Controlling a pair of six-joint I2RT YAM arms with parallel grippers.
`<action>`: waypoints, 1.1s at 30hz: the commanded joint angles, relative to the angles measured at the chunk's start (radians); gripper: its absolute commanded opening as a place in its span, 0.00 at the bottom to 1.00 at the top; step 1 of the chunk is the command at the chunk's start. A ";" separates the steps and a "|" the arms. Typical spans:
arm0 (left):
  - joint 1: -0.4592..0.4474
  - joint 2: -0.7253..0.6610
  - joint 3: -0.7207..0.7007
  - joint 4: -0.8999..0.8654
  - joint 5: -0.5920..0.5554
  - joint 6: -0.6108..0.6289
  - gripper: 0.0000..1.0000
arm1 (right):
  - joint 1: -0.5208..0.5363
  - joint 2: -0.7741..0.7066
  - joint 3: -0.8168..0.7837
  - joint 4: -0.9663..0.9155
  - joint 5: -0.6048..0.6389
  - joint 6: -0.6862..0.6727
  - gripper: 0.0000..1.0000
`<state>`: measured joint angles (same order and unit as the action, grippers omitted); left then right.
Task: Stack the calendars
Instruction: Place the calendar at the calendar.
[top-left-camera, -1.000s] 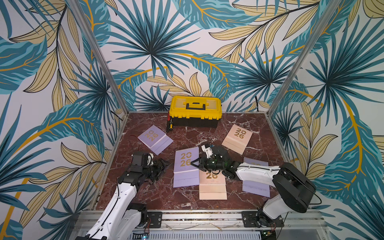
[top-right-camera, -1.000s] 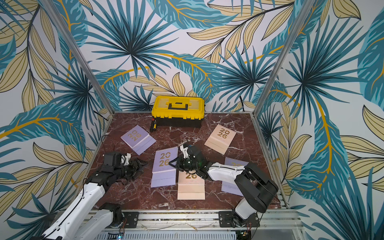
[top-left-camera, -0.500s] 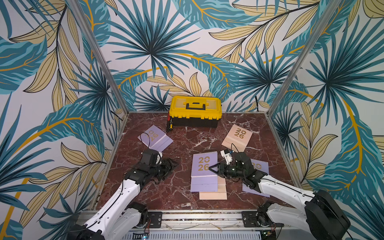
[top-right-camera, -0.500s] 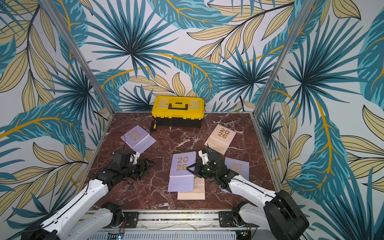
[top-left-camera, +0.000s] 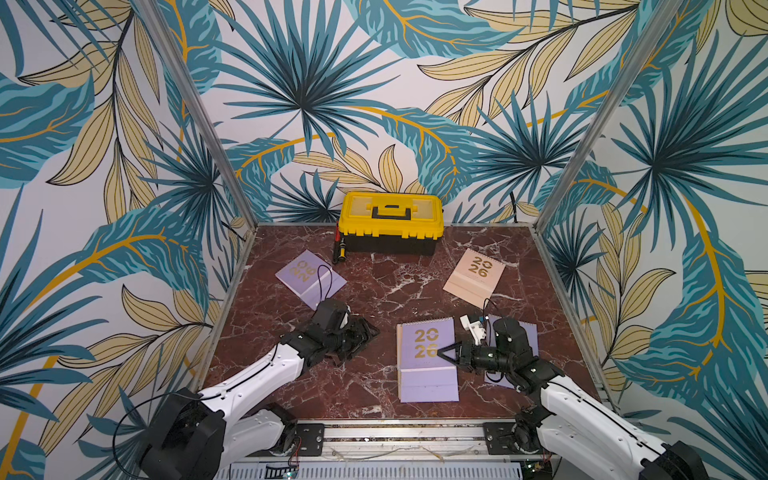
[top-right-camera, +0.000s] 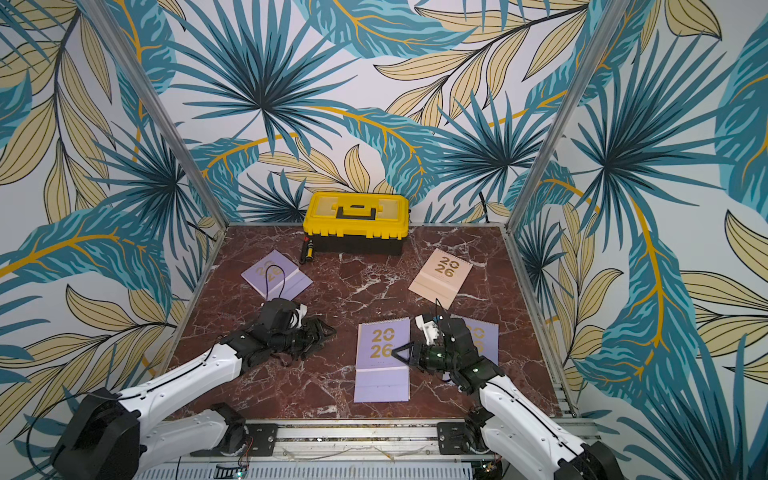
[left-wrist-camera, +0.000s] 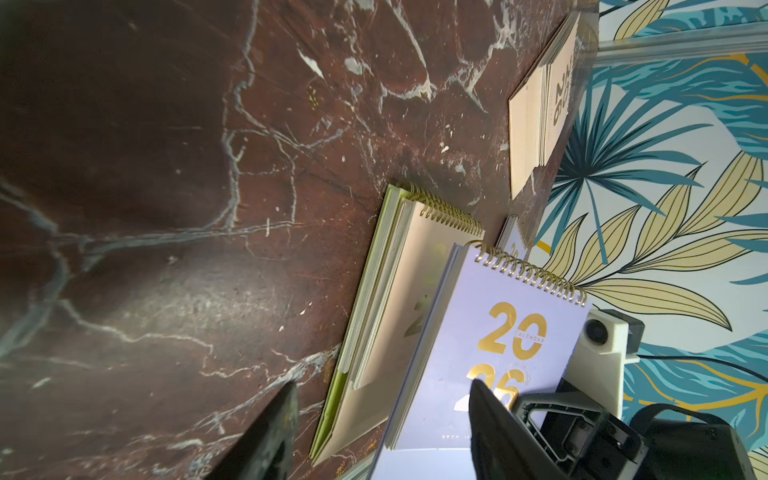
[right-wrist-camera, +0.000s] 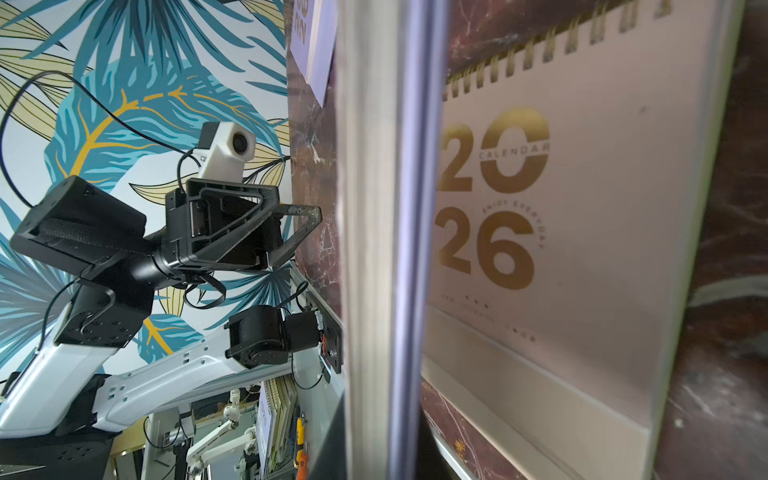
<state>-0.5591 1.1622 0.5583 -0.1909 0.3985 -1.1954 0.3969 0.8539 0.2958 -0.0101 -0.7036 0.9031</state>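
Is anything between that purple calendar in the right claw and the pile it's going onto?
Nothing visible: the right gripper holds the lilac calendar over the peach calendar lying on the green calendar, with nothing between them.

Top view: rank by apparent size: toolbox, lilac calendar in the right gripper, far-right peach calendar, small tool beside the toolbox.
1. yellow toolbox
2. lilac calendar in the right gripper: close second, seemingly raised toward the camera, so unsure
3. peach calendar
4. small black-and-yellow tool

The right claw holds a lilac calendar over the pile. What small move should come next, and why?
Probably lower it. The right claw grips the lilac calendar by its edge, raised above the peach calendar of the pile. Setting it down flat should come before letting go.
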 joint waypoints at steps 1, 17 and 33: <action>-0.028 0.036 0.045 0.074 -0.026 -0.015 0.65 | -0.020 0.029 -0.019 0.025 -0.078 -0.054 0.00; -0.075 0.170 0.044 0.199 -0.015 -0.052 0.65 | -0.054 0.183 -0.031 0.283 -0.140 -0.007 0.00; -0.094 0.265 0.060 0.298 0.012 -0.082 0.65 | -0.099 0.296 0.009 0.333 -0.208 -0.047 0.00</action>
<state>-0.6476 1.4178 0.5789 0.0708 0.4023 -1.2694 0.3038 1.1454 0.2798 0.2600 -0.8642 0.8780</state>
